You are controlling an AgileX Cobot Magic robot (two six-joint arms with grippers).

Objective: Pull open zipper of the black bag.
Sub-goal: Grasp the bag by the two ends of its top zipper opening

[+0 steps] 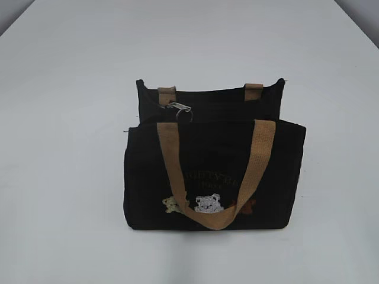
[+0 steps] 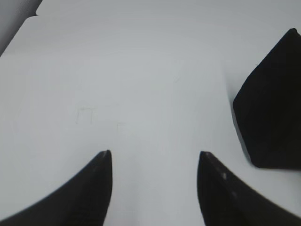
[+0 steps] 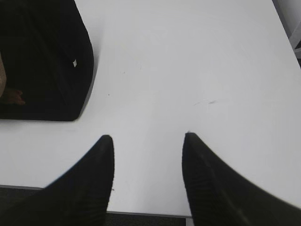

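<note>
Bag [image 1: 213, 171] stands upright mid-table [image 1: 59, 177], zipper [image 1: 180, 108] at its top left. Left gripper [image 2: 154, 157] and right gripper [image 3: 149, 141] both gape, empty, over bare table beside it.

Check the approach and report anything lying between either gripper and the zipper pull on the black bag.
Nothing visible blocks it. The zipper pull lies exposed on top of the black bag, near its left end, above the front handle. Only bare table surrounds the bag.
</note>
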